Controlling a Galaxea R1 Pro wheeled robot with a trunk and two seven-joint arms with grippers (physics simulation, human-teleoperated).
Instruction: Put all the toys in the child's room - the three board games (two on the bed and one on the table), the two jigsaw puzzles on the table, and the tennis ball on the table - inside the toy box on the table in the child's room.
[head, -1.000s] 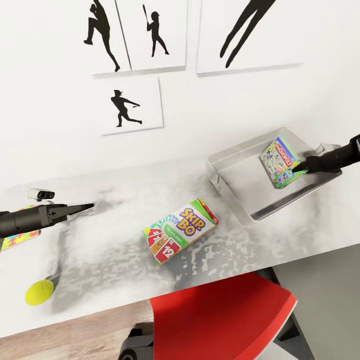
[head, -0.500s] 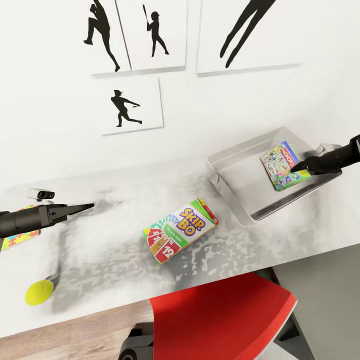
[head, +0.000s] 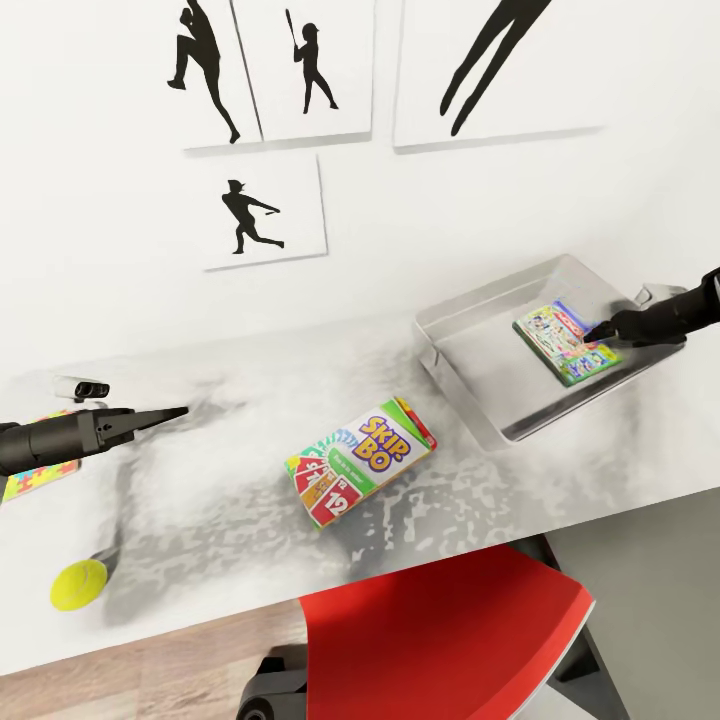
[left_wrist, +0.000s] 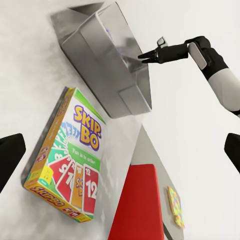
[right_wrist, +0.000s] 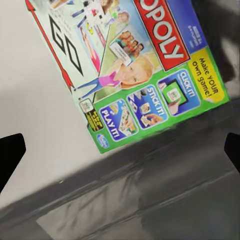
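Monopoly (head: 566, 343) lies flat on the floor of the toy box (head: 470, 338) at about two o'clock on the counter (head: 220, 480), apparently just released, since the right end effector (head: 600, 331) hovers at its edge with fingers apart. Skip-Bo (head: 360, 461) waits mid-counter, tennis ball (head: 79, 584) at eight o'clock. The left end effector (head: 170, 413), arm level at nine o'clock, looks spread and empty.

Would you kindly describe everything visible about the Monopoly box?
The Monopoly box is a flat printed cardboard-looking game box with green edges, a red logo band and cartoon artwork. It lies face up and closed on the floor of the grey toy box, turned askew to its walls. The open right tool hovers at its edge, not gripping it.
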